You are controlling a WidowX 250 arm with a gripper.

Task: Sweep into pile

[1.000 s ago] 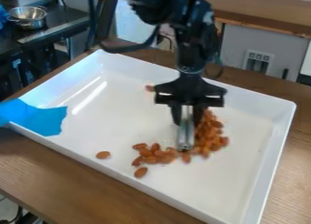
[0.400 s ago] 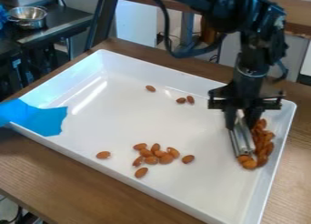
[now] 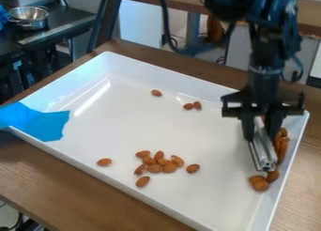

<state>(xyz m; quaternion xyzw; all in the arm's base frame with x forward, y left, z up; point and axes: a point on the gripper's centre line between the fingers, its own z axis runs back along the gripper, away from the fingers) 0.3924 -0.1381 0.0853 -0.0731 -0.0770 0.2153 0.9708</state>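
Note:
At the right side of the white tray (image 3: 188, 216) hangs my gripper (image 3: 262, 127), shut on a silver metal bar (image 3: 262, 150) whose lower end is down at the tray floor. Against the right wall, just beyond the bar, lies a pile of almonds (image 3: 282, 148), partly hidden by the gripper and bar. A few almonds (image 3: 259, 184) sit at the bar's lower end. A loose cluster of almonds (image 3: 160, 163) lies near the front middle, with one almond (image 3: 104, 162) apart to its left. Toward the back are a pair of almonds (image 3: 192, 105) and a single almond (image 3: 156, 93).
Blue tape (image 3: 44, 122) covers the tray's left corner and edge. The tray stands on a wooden table (image 3: 75, 188), its raised walls enclosing the almonds. A metal bowl (image 3: 29, 18) sits on a dark counter at the upper left.
My gripper and the bar have moved from the middle to the right wall, pushing many almonds along. Most recently the tray's right side and the front cluster have shifted slightly.

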